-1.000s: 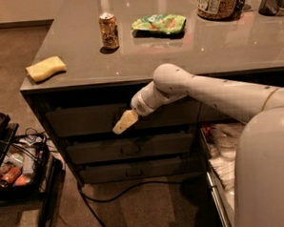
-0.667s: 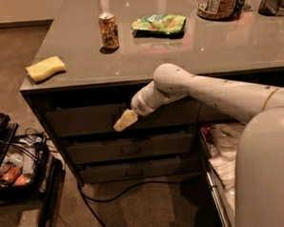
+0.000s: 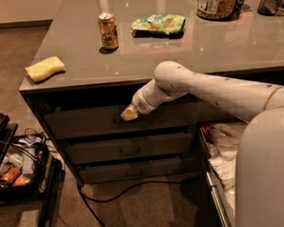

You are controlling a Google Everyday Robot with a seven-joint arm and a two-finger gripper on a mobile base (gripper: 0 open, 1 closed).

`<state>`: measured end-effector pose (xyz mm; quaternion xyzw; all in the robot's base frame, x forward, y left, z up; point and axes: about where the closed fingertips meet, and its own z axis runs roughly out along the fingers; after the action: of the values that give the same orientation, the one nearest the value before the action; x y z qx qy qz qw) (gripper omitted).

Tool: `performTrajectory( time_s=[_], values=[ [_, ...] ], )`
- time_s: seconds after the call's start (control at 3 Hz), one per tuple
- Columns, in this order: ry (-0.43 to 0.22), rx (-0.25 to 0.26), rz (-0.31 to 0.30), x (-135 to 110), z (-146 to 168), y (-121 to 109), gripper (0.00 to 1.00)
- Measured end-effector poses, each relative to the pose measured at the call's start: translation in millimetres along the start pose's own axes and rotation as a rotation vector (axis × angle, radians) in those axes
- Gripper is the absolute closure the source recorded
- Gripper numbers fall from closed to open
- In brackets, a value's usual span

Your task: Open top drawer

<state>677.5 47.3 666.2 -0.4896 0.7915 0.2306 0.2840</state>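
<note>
The top drawer [image 3: 85,123] is the tallest of three grey fronts under the grey counter. A dark gap runs above it. Its centre pull handle is hidden behind my gripper. My gripper [image 3: 128,113] has a yellowish tip and sits against the middle of the top drawer front, where the handle is. My white arm [image 3: 212,90] reaches in from the right, just under the counter edge. The two shorter drawer fronts [image 3: 129,148] below are shut, each showing a small dark handle.
On the counter [image 3: 224,44] are a drink can [image 3: 108,31], a green snack packet [image 3: 159,24], a yellow sponge [image 3: 45,68] and a jar [image 3: 216,1]. A black cart [image 3: 16,165] of items stands left. A cable [image 3: 113,195] lies on the floor. A white-sided drawer [image 3: 215,154] of packets is open at the right.
My gripper has moved slightly up and to the right, onto the middle of the top drawer front. The drawers and counter items have not moved.
</note>
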Motion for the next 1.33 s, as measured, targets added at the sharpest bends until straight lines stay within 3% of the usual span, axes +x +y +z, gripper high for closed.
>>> performTrajectory(
  time_s=[0.33, 0.67, 1.0, 1.33],
  values=[
    [0.0, 0.0, 0.0, -2.6, -2.8, -0.1, 0.88],
    [-0.001, 0.003, -0.001, -3.5, -4.5, 0.9, 1.0],
    [0.007, 0.008, -0.02, -3.4, 0.3, 14.1, 1.0],
    [0.007, 0.008, -0.02, -3.4, 0.4, 14.1, 0.81]
  ],
)
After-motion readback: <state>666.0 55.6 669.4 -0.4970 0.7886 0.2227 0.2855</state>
